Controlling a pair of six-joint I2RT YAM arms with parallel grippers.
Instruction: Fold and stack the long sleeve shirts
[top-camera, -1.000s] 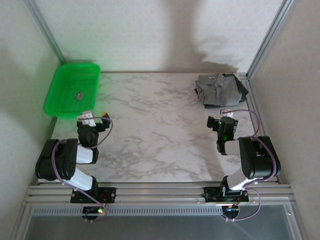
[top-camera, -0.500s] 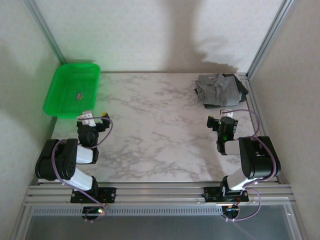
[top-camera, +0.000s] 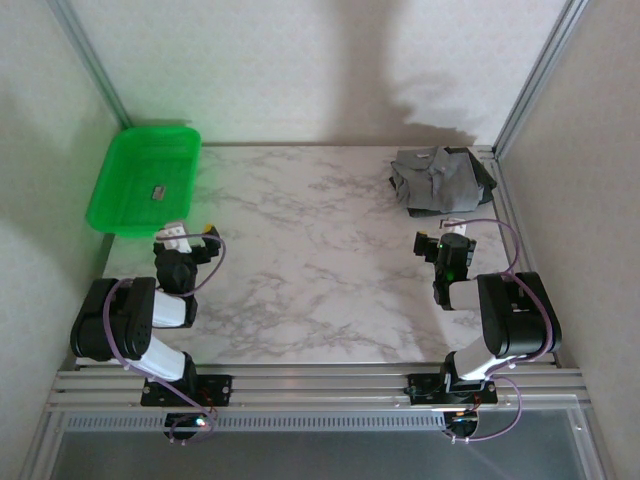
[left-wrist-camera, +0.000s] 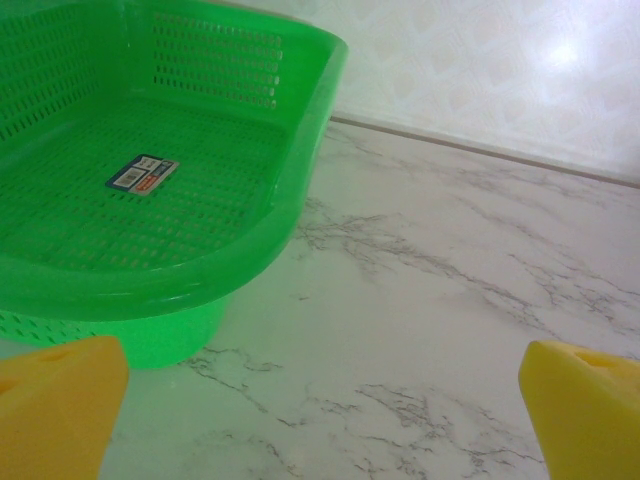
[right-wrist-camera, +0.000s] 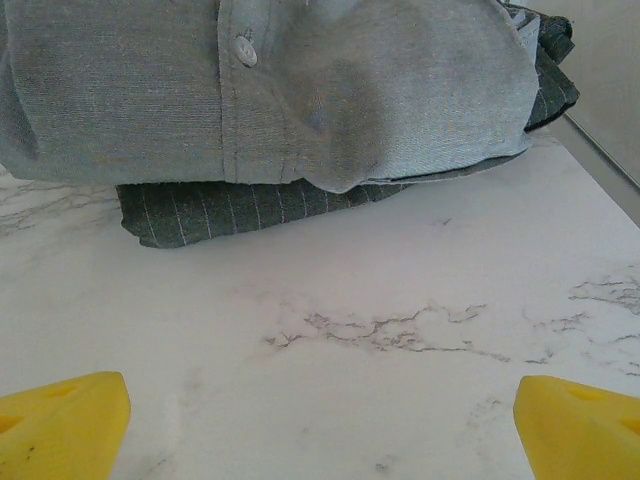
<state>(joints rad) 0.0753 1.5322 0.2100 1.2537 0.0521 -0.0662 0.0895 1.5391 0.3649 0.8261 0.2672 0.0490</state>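
Note:
Two long sleeve shirts lie folded in one pile at the table's far right corner: a plain grey shirt (top-camera: 442, 175) (right-wrist-camera: 300, 90) on top of a darker striped charcoal shirt (right-wrist-camera: 200, 215) whose edge sticks out beneath. My right gripper (top-camera: 455, 232) (right-wrist-camera: 320, 420) hovers low over the table just in front of the pile, open, with bare marble between its yellow fingertips (right-wrist-camera: 60, 425). My left gripper (top-camera: 188, 232) (left-wrist-camera: 320, 410) sits at the near left, open and holding nothing, its yellow fingertips (left-wrist-camera: 55, 415) wide apart.
A green perforated plastic tray (top-camera: 145, 180) (left-wrist-camera: 290, 190) stands at the far left, just ahead of the left gripper, with a small label on its floor. The marble table (top-camera: 310, 260) is walled at the back and both sides.

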